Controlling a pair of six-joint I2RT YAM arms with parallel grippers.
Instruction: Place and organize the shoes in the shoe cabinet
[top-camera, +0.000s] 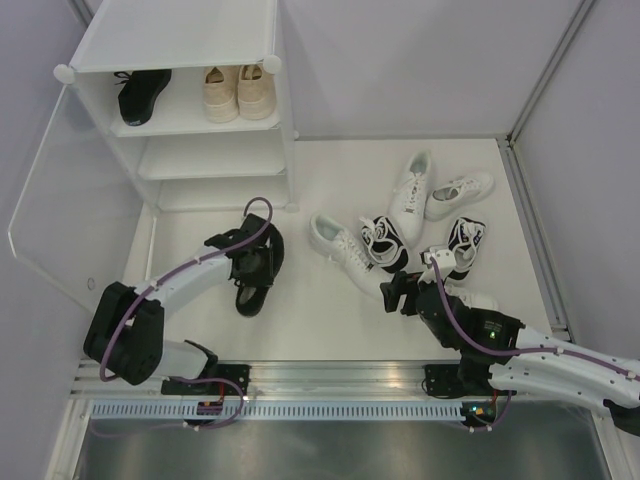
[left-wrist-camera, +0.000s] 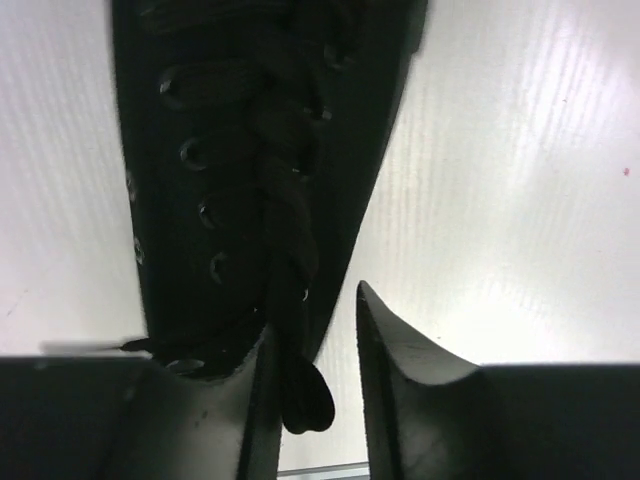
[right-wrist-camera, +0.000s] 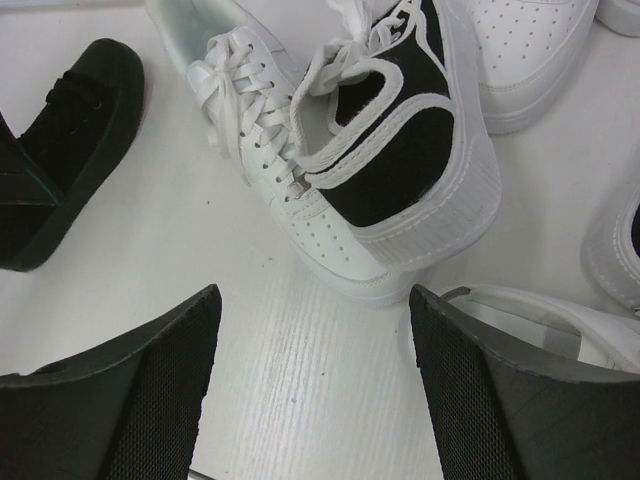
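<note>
An all-black shoe (top-camera: 250, 292) (left-wrist-camera: 250, 170) lies on the white floor in front of the shoe cabinet (top-camera: 285, 120). My left gripper (top-camera: 256, 266) (left-wrist-camera: 310, 310) straddles its side wall. One finger is inside the opening and one outside, narrowed, with a thin gap and a lace loop between. The top shelf holds another black shoe (top-camera: 140, 95) and a beige pair (top-camera: 238, 92). My right gripper (top-camera: 400, 293) (right-wrist-camera: 315, 300) stands open over bare floor, just short of a black-and-white shoe (right-wrist-camera: 400, 150) that leans on a white shoe (right-wrist-camera: 250, 130).
The frosted door (top-camera: 60, 220) hangs open at the left. Two white shoes (top-camera: 410, 195) and another black-and-white shoe (top-camera: 463, 243) lie at the right. A white shoe (right-wrist-camera: 560, 320) lies against my right finger. A side wall (top-camera: 535, 230) runs along the right.
</note>
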